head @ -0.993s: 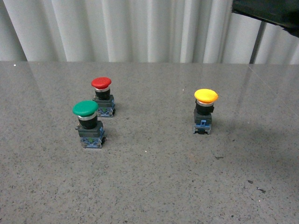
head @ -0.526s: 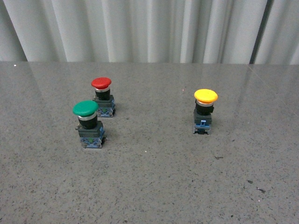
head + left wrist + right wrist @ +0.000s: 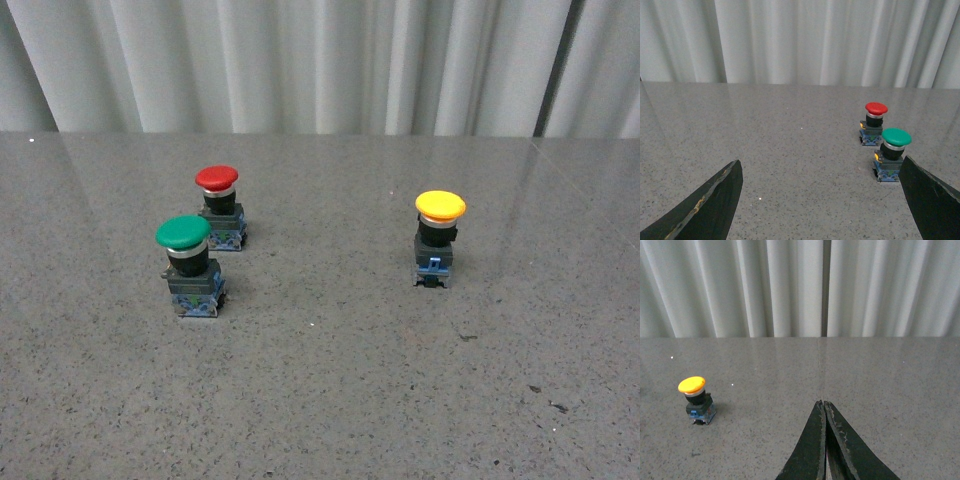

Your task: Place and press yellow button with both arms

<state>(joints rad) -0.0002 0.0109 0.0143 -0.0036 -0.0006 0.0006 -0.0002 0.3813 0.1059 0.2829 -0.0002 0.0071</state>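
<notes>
Both my pincers hang above the table [image 3: 320, 400], off the buttons: my left gripper [image 3: 822, 200] is spread wide, my right gripper [image 3: 825, 407] pressed together on nothing. My yellow button [image 3: 438, 238] stands upright on the right, well apart from the green button [image 3: 190, 265] and red button [image 3: 220, 205] on the left.

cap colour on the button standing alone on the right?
Yellow cap on the yellow button, black body below; clearest in the front view.
</notes>
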